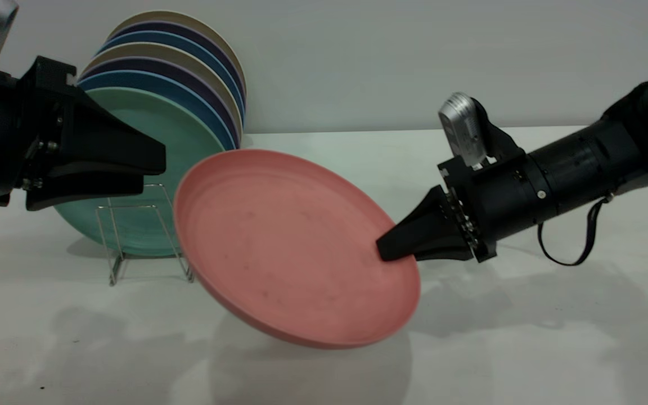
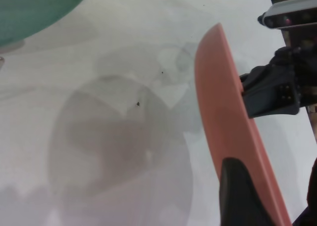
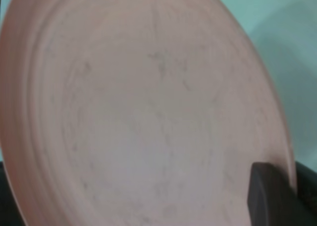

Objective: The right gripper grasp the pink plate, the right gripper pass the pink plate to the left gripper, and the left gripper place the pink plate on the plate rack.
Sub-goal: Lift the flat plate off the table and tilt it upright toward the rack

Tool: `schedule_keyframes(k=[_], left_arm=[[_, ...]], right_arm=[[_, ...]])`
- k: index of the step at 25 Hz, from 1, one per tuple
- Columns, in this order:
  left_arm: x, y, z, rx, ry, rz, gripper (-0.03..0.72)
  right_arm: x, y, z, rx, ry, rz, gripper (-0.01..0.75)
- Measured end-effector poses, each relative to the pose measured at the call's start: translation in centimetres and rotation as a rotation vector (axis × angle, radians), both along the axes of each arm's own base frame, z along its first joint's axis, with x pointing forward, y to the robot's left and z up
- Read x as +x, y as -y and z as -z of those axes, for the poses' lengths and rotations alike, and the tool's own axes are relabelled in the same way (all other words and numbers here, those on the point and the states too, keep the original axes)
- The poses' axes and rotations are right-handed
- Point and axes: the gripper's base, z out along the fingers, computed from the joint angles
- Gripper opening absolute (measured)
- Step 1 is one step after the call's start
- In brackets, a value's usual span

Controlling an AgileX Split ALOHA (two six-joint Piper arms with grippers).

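The pink plate (image 1: 296, 247), held tilted above the table (image 1: 526, 349), fills the middle. Behind it the plate rack (image 1: 133, 236) is crowded — a green plate (image 1: 144, 169) and stacked plates (image 1: 189, 62) occupy it. The front loops stand free — the left gripper (image 1: 133, 169) hangs just above them.

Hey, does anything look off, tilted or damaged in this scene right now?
Nothing is damaged or spilled. The pink plate hangs tilted above the table, pinched at its rim by the right claw, as expected mid-handover. The left claw waits apart, near the plate rack. The plate shows only faint scuffs.
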Motion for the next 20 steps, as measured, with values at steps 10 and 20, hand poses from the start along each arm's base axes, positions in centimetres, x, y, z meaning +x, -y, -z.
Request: schedule_keyframes(k=[10,20], left_arm=[[0.0,0.0,0.0,0.002,0.0,-0.005,0.373],[0.1,-0.5,0.3,0.042,-0.012,-0.035,0.116]], right_arm=[[-0.7,-3.2,-3.8,0.024,0.086,-0.076,0.019],[-1.5,-4.8,-4.0,0.049,0.089,-0.122,0.042]])
